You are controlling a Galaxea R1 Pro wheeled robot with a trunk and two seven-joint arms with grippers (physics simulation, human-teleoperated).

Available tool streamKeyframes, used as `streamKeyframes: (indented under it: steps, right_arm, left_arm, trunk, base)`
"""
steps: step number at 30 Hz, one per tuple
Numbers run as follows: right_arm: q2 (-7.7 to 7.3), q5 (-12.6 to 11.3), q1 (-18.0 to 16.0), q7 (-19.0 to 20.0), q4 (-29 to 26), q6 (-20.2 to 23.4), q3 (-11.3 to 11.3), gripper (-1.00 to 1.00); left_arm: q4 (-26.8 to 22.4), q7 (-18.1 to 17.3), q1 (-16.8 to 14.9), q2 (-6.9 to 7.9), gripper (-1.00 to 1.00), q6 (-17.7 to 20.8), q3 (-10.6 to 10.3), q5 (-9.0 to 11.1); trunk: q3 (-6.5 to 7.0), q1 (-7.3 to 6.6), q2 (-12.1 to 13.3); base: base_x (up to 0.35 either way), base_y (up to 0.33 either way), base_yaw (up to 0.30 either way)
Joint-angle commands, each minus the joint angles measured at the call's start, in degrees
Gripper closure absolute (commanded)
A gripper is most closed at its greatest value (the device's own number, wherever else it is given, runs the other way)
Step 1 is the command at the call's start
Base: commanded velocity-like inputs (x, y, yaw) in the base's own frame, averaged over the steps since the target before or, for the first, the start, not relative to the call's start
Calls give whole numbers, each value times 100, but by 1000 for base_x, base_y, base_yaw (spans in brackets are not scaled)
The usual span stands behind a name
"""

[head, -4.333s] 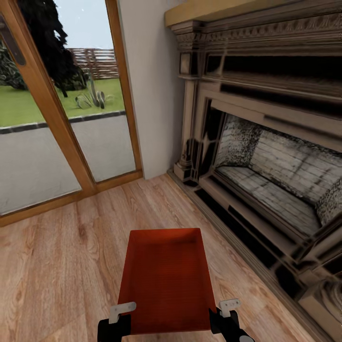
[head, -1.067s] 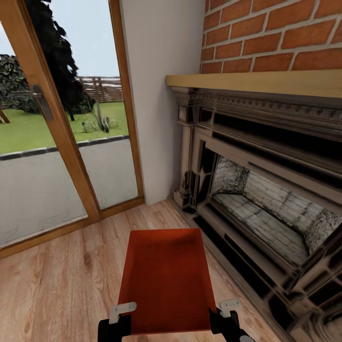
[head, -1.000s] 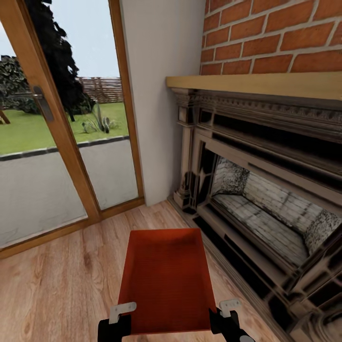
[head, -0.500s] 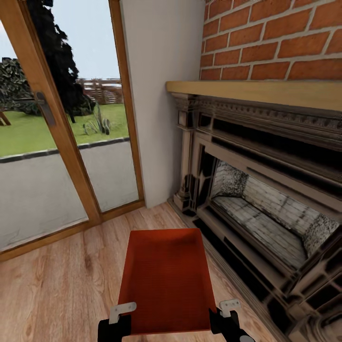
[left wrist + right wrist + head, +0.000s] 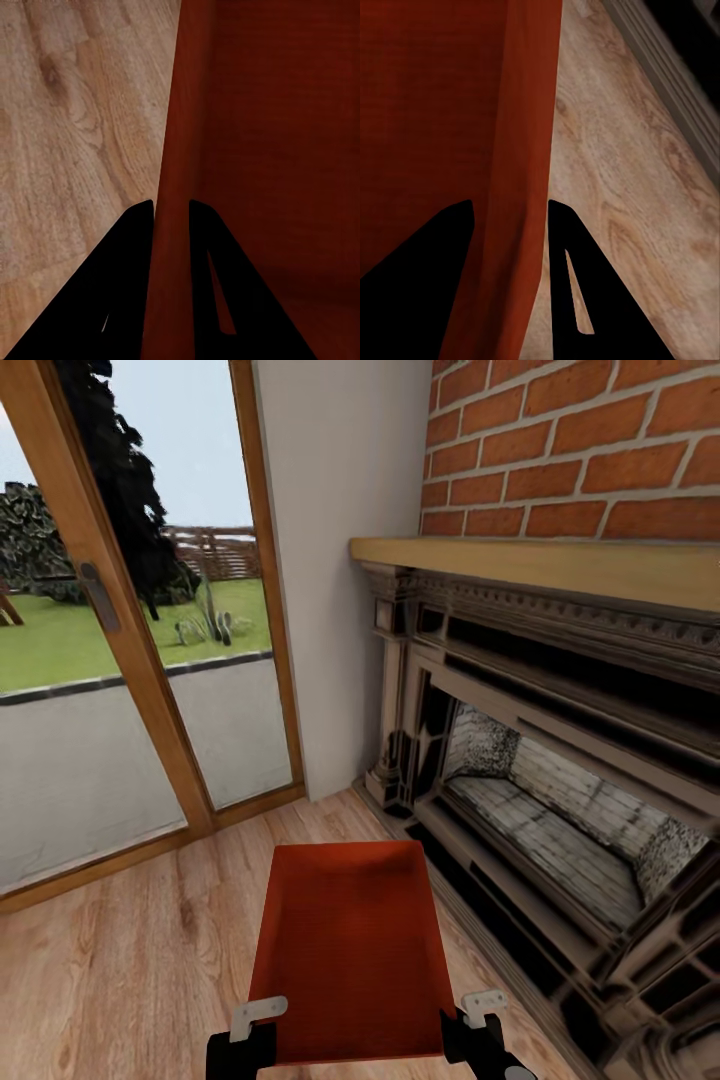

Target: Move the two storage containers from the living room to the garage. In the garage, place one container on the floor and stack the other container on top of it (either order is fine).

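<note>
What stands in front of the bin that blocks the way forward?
The bin, held by both grippers, faces a white wall between the glass door and the fireplace. The garage is not visible, so the route cannot be judged.

Light wood-plank flooring (image 5: 130,960) is seen below. The base of the stone fireplace (image 5: 560,840) and the wood-framed glass doors (image 5: 150,690) are set on it.

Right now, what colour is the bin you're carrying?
Orange-red bin, clearest in the head view.
</note>
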Motion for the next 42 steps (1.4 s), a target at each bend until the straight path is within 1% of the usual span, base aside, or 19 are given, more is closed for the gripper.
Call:
streamKeyframes:
  steps: [1, 42]
  right_arm:
    - [113, 43, -2, 82, 3, -19, -52, 100]
    - [113, 43, 2, 82, 3, -12, -49, 100]
  left_arm:
    - [-12, 66, -2, -6, 100, 48, -14, -71]
    - [-7, 66, -2, -6, 100, 48, -14, -71]
  trunk:
    - [13, -23, 38]
    - [749, -923, 1683]
  base:
    - [0, 0, 0]
    - [0, 0, 0]
